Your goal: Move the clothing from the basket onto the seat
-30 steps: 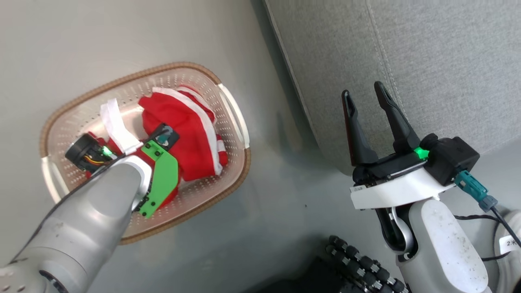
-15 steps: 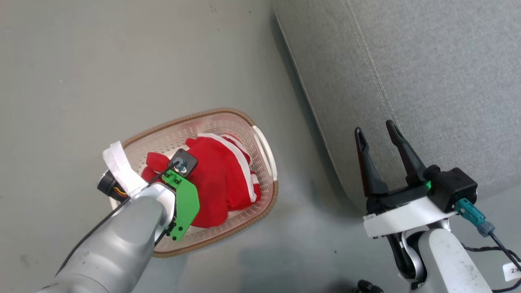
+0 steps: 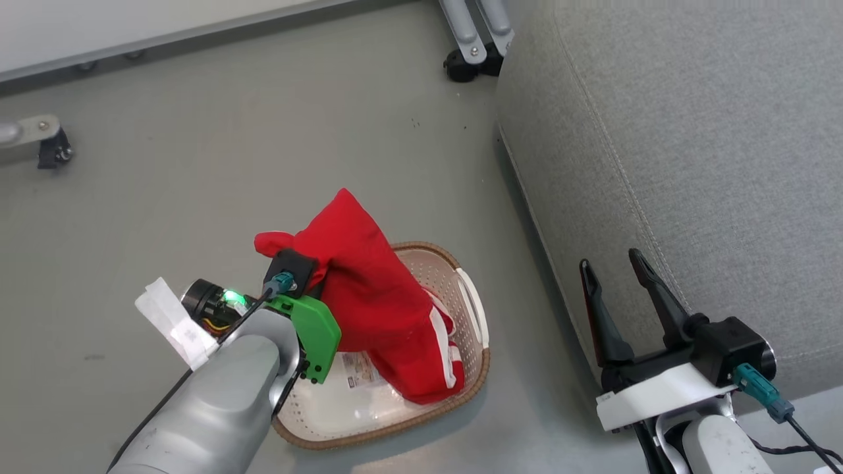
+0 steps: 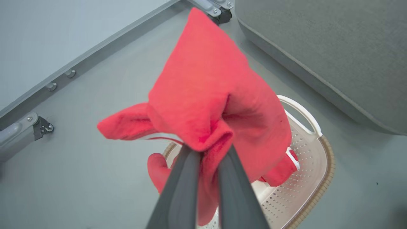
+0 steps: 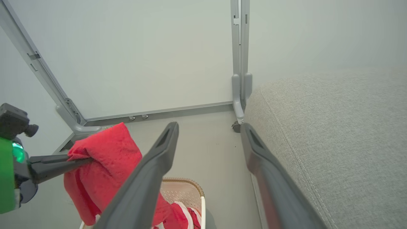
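Observation:
My left gripper (image 4: 210, 149) is shut on a bunched fold of the red clothing (image 3: 369, 296) and holds it up above the basket (image 3: 475, 316). The clothing's lower end, with white stripe trim (image 3: 438, 342), still hangs down into the basket. The cream perforated basket with its brown rim (image 4: 327, 152) stands on the grey floor beside the seat (image 3: 691, 164), a big grey cushion on the right. A label (image 3: 359, 376) shows on the basket's bottom. My right gripper (image 3: 610, 260) is open with nothing in it, in front of the seat's edge. The right wrist view has the left gripper (image 5: 90, 160) pinching the red clothing (image 5: 108, 159).
Grey metal frame legs on castors stand at the far end of the floor (image 3: 471, 59) and at the left (image 3: 49, 141). A pale wall panel (image 5: 143, 57) runs behind them. The seat's near corner (image 5: 318, 133) is behind my right gripper.
The left gripper has risen, pulling the red clothing up out of the basket. The head camera has tilted, so the whole picture has shifted. The right gripper stays open.

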